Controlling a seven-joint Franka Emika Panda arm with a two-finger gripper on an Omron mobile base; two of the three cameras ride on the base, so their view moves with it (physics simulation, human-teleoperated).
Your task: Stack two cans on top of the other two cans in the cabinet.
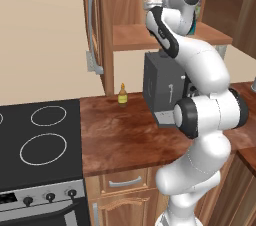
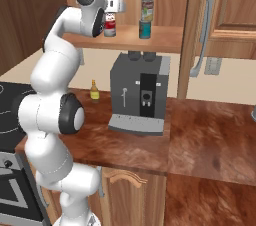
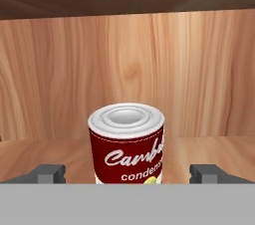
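Upright, dark red can (image 3: 126,142) between wide-open gripper (image 3: 127,173) fingertips (clear gaps either side), back wall behind.

Between the pincer (image 3: 127,174) tips: dark red can (image 3: 126,144), glossy paper label, smooth ridged metal lid (pale silver). Behind it, cabinet (image 3: 199,69) of matt grained wood.

You see a dark red can (image 3: 126,144) with white script lettering and a silver-white lid. The cabinet (image 3: 149,69) is warm brown wood with grain. On the shelf, a teal can (image 2: 144,29) carries a pale can with green label (image 2: 147,9). The coffee machine (image 2: 140,92) is dark grey.
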